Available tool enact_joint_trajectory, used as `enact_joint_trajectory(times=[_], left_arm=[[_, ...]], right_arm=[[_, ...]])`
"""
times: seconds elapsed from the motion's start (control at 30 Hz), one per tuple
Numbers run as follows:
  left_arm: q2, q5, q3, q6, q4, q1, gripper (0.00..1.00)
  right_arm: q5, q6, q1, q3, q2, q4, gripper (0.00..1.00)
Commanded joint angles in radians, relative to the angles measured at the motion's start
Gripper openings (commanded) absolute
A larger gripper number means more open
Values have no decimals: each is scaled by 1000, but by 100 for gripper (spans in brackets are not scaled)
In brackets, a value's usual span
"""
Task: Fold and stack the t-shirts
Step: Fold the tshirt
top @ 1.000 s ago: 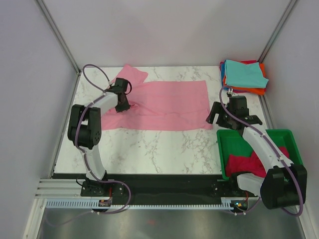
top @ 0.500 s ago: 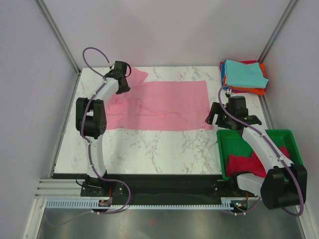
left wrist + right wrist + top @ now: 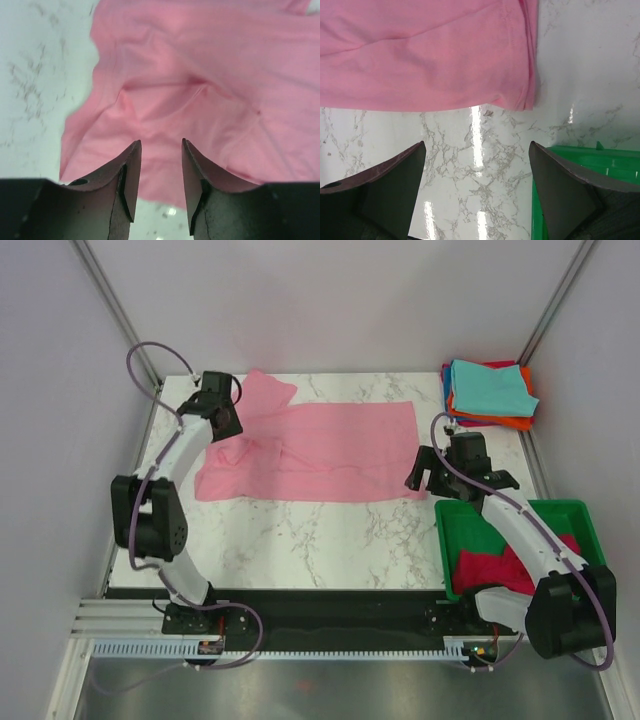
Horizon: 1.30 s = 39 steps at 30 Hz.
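A light pink t-shirt (image 3: pixel 330 450) lies spread flat across the middle of the marble table (image 3: pixel 330 530). My left gripper (image 3: pixel 228 424) hovers over its crumpled left sleeve, jaws open with nothing between them; the left wrist view shows the gripper (image 3: pixel 161 146) above the pink cloth (image 3: pixel 210 90). My right gripper (image 3: pixel 455 480) is wide open and empty just off the shirt's near right corner; the right wrist view shows the gripper (image 3: pixel 476 150) over bare marble and the shirt's hem (image 3: pixel 430 55) ahead. Folded t-shirts (image 3: pixel 490 390) are stacked at the far right, teal on top.
A green plastic bin (image 3: pixel 570 515) stands at the near right and holds crumpled magenta and red shirts (image 3: pixel 500 568); its corner (image 3: pixel 585 165) shows beside my right gripper. Grey walls close in the table at the back and sides.
My left gripper has risen higher near the shirt's left part, and the left sleeve now lies uncovered. My right gripper has shifted slightly left.
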Motion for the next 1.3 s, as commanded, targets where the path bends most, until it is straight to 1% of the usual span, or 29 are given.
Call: enact_joint_trajectory(times=[0.0,0.07,0.17,0.33,0.4,0.6,0.77,0.87,0.97,1.0,1.07,1.1,1.13,1.2,1.27], left_arm=[[-186,-9,-250,-70,145,0,45],[-182,-15,-294,-70,150,6,43],[-138,-29,-319,-76,138,22,43],[-61,45,-343,-111,200,54,43],[-41,63,-337,-111,245,55,43],[28,73,-299,-110,302,66,44],[102,91,-248,-108,313,74,44],[113,102,-238,-116,322,77,44],[113,105,-233,-116,326,78,39],[114,108,-233,-114,328,78,33],[110,108,-230,-111,326,80,26],[103,108,-230,-114,322,80,20],[88,108,-228,-119,317,82,17],[71,100,-211,-124,290,85,12],[59,90,-167,-122,262,88,11]], right_arm=[[-2,24,47,50,17,41,92],[11,30,79,59,21,43,92],[17,38,105,54,20,43,92],[29,38,112,19,-9,43,93],[29,33,112,16,-12,38,93],[35,10,112,-2,-19,29,93],[44,-7,112,-8,21,35,93],[44,-13,112,-8,40,41,93],[49,-18,113,-8,51,46,93],[51,-18,112,-8,55,49,93],[55,-21,112,-10,64,54,93],[54,-21,112,-12,67,55,93],[55,-21,112,-13,72,58,93],[51,-19,112,-15,80,63,93],[49,-18,112,-16,80,69,93]])
